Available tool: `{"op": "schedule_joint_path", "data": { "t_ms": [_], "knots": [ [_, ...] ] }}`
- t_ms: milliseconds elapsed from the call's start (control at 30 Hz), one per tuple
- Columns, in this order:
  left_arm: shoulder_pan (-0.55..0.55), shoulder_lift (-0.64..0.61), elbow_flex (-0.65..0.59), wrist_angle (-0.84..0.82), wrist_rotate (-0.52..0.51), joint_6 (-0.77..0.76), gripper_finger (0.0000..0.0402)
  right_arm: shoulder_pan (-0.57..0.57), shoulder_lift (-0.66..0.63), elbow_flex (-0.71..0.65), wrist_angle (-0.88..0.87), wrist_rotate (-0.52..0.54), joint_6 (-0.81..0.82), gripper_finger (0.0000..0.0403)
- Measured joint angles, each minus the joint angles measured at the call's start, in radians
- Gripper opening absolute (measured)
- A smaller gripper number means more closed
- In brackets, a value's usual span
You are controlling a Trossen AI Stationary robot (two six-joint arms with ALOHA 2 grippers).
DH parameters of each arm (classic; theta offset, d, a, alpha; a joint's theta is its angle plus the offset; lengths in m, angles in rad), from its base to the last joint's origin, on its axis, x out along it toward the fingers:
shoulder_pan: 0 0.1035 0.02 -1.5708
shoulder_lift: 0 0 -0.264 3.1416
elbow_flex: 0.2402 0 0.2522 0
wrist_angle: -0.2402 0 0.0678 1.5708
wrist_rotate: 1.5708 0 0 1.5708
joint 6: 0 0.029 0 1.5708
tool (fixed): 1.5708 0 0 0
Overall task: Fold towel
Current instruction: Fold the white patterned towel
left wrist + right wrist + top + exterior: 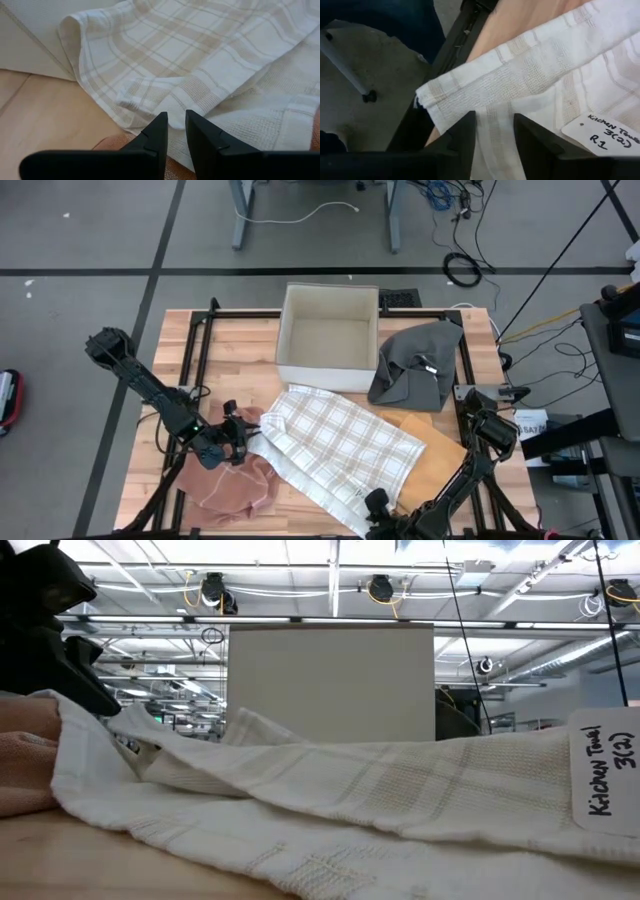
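Currently left gripper (pixel 174 131) is parted at plaid kitchen towel (pixel 335 442) edge; right gripper (pixel 494 131) straddles corner, jaws parted; risk: corner slips free.

- I work in a robotics lab or test hall, not a home.
- My wooden table (pixel 180 330) sits in a black metal frame (pixel 200 340) on grey floor (pixel 80 240).
- Loose cables (pixel 460 265) trail behind it.
- Overhead: industrial ceiling trusses with mounted cameras (pixel 380 587).
- A handwritten label (pixel 605 772) tags the towel (pixel 340 445).
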State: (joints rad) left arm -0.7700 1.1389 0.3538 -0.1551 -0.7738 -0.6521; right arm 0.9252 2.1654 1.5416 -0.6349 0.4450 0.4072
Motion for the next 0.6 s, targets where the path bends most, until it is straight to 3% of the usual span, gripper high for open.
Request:
{"op": "schedule_joint_path", "data": {
  "t_ms": [300, 600],
  "knots": [
    [0.000, 0.000, 0.000, 0.000, 0.000, 0.000, 0.0074, -0.014, -0.001, 0.000, 0.000, -0.057, -0.024, 0.0011],
    [0.000, 0.000, 0.000, 0.000, 0.000, 0.000, 0.0074, -0.014, -0.007, 0.004, -0.010, -0.048, -0.042, 0.0001]
  ]
}}
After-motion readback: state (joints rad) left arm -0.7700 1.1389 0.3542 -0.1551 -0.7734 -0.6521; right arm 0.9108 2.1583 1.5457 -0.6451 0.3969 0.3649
